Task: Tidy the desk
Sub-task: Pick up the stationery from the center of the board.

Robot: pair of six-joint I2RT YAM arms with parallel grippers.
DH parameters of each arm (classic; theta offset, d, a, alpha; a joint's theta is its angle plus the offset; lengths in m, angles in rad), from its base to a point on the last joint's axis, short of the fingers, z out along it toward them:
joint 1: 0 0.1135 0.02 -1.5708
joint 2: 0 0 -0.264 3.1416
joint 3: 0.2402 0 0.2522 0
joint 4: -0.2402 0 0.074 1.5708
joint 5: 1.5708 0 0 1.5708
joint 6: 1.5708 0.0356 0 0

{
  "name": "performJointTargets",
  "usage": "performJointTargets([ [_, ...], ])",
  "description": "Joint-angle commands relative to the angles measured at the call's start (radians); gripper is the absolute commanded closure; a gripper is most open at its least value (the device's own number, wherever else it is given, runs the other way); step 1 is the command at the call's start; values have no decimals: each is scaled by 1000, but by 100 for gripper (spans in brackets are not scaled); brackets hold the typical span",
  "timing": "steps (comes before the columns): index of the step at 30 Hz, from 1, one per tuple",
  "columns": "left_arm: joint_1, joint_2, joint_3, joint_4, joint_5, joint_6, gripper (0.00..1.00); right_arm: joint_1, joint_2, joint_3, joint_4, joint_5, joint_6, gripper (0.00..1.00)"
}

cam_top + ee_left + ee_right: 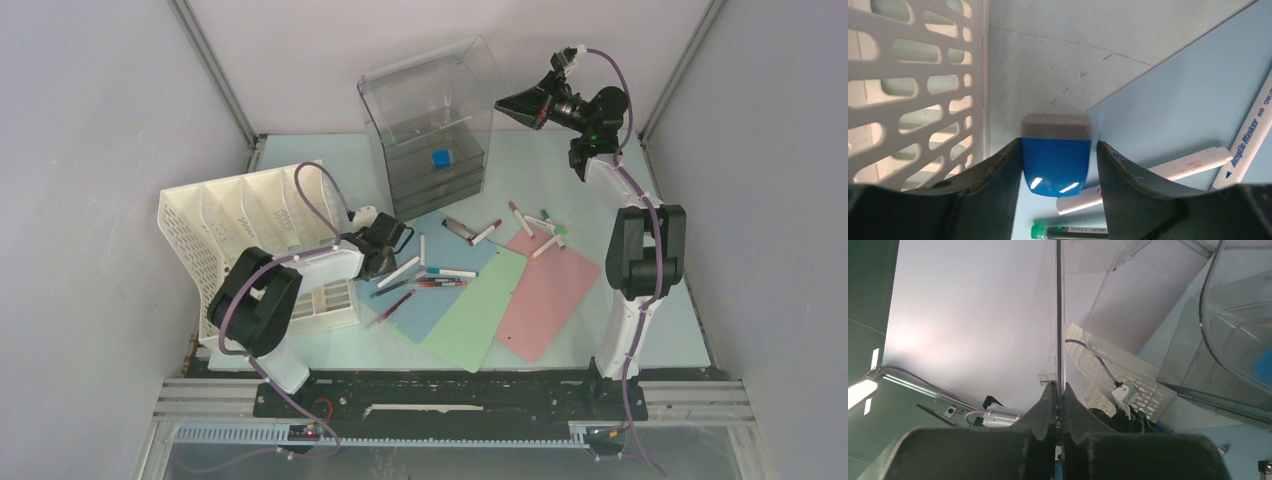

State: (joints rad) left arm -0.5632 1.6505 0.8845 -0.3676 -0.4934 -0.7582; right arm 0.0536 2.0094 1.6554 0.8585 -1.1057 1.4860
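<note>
The desk is a pale mint-green top carrying loose markers and coloured sheets. Low beside the white file rack, my left gripper stands open around a blue eraser with a grey end. The left finger touches the eraser, while a narrow gap shows at the right finger. High at the back, my right gripper is shut on a thin clear panel of the clear plastic box. A small blue block lies inside that box.
Blue, green and pink sheets overlap in the middle. Several markers lie on them near the left gripper and by the pink sheet's far edge. Grey walls enclose the desk, with a black rail at the front.
</note>
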Motion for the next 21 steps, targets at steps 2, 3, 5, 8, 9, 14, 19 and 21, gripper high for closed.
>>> performJointTargets([
  [2, 13, 30, -16, 18, 29, -26, 42, -4, -23, 3, 53, 27, -34, 98],
  [3, 13, 31, -16, 22, 31, -23, 45, -3, -23, 2, 53, 27, -33, 98],
  [5, 13, 30, -19, 29, 35, -18, 48, -3, -23, 2, 53, 27, -33, 98],
  [8, 13, 29, -17, 37, 47, -5, 51, -3, -24, 3, 52, 27, -33, 98],
  [9, 13, 28, -16, 40, 53, 0, 52, -3, -25, 3, 53, 28, -32, 98],
  [14, 13, 19, -15, 59, 91, 27, 53, -1, -26, 3, 52, 29, -32, 99],
  [19, 11, -42, -41, 95, 97, 34, 69, -1, -28, 1, 52, 27, -33, 98],
  [21, 6, -81, -56, 117, 105, 44, 73, -1, -28, 1, 52, 27, -34, 98],
])
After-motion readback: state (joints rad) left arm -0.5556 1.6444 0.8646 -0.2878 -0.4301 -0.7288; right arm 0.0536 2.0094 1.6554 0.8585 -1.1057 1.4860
